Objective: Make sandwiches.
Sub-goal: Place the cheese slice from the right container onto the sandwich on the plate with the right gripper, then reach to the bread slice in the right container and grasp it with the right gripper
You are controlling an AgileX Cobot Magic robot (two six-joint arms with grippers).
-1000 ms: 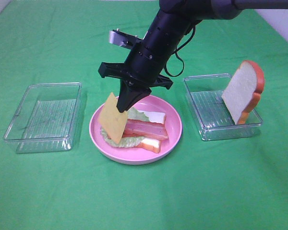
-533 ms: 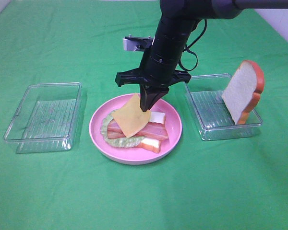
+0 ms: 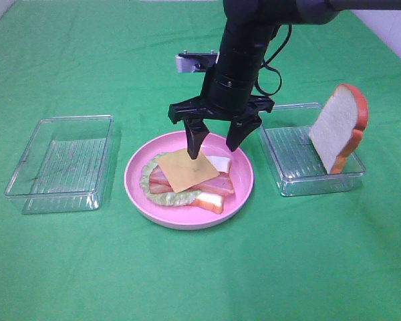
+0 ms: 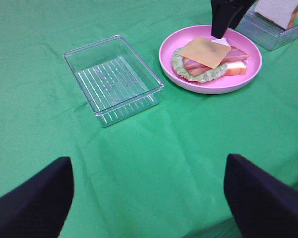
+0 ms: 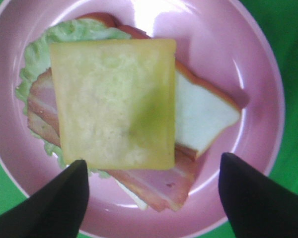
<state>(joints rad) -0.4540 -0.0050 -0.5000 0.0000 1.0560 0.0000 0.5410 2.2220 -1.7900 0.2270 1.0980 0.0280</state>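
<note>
With jaws spread wide and empty, right gripper (image 3: 215,137) poised directly above pink plate (image 3: 244,189) at centre of green cloth (image 3: 200,281), fingertips clear of the food beneath. Left gripper (image 4: 149,198) seen only in its own wrist view, two dark fingers far apart at the near edge of the cloth, nothing between them, well away from the plate.

On the plate, partly built sandwich: white bread slice (image 3: 216,163) with orange-brown crust at the bottom, pale green lettuce (image 3: 149,192) spreading out past the left side, reddish-brown bacon strips (image 3: 214,184) lying across, and yellow cheese square (image 3: 186,170) flat on top. Cheese set toward the left half of the stack, covering most of the lettuce and bacon, leaving the right end of the bread bare. From the right wrist view, same stack from straight above: cheese (image 5: 114,101) square to the camera, bread corner (image 5: 203,111) showing beside it, bacon ends (image 5: 154,183) poking out below, lettuce fringe (image 5: 35,59) at the opposite edge.

Right of the plate, clear tray (image 3: 291,180) holding second bread slice (image 3: 337,127), standing on edge and leaning against the tray's right wall, white face turned left. Left of the plate, another clear tray (image 3: 27,180) with ribbed floor, apart from the plate.
</note>
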